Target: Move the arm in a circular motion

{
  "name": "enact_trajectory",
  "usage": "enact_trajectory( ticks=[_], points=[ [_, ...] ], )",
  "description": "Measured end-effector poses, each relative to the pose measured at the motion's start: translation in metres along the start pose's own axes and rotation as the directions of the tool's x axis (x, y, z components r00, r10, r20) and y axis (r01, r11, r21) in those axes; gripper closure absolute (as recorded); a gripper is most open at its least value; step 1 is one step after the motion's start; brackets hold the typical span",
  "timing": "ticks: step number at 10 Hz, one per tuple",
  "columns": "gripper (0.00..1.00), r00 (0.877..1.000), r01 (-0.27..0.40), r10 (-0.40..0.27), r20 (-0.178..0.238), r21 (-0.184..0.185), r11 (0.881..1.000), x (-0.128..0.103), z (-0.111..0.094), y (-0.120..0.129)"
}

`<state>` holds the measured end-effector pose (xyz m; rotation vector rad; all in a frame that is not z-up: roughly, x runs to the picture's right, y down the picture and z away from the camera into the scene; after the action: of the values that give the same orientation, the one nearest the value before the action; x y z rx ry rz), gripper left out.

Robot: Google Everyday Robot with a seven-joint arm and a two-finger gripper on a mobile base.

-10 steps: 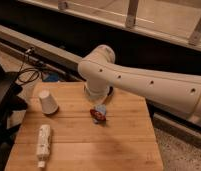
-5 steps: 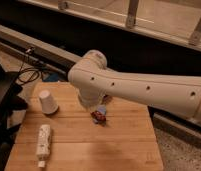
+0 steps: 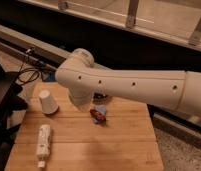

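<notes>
The arm (image 3: 129, 86) is a thick cream-white tube with small dark holes, reaching in from the right edge. Its rounded elbow (image 3: 78, 64) hangs over the far side of the wooden table (image 3: 119, 145), and a short segment (image 3: 83, 99) bends down from it. My gripper is hidden behind that lower segment near the table's far edge; it is nearly shut and I see part of a dark round object held in it.
An upturned white paper cup (image 3: 47, 102) stands at the table's far left. A white bottle (image 3: 43, 141) lies near the left front. A small red and blue object (image 3: 98, 115) sits just below the arm. Black cables (image 3: 25, 75) and dark equipment (image 3: 4, 102) are at left.
The arm's elbow has swung left and nearer the camera over the table, now covering more of the table's far edge. Cup, bottle and small object have not moved.
</notes>
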<state>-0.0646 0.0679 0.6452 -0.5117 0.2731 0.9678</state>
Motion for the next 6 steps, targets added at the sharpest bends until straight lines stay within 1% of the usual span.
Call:
enact_trajectory(
  ticks=[2,3,4,5,6],
  points=[
    [0.90,1.000,0.009,-0.009,0.003,0.010,1.000,-0.010,-0.004,0.008],
    [0.90,1.000,0.005,-0.006,0.004,0.010,1.000,-0.023,-0.005,0.014],
    [0.90,1.000,-0.008,0.008,0.006,0.009,1.000,-0.034,-0.004,0.011],
    [0.90,1.000,-0.023,0.023,0.007,0.009,1.000,-0.042,-0.002,0.004],
    [0.90,0.999,-0.040,0.040,0.010,0.008,0.999,-0.044,-0.002,-0.007]
  ],
)
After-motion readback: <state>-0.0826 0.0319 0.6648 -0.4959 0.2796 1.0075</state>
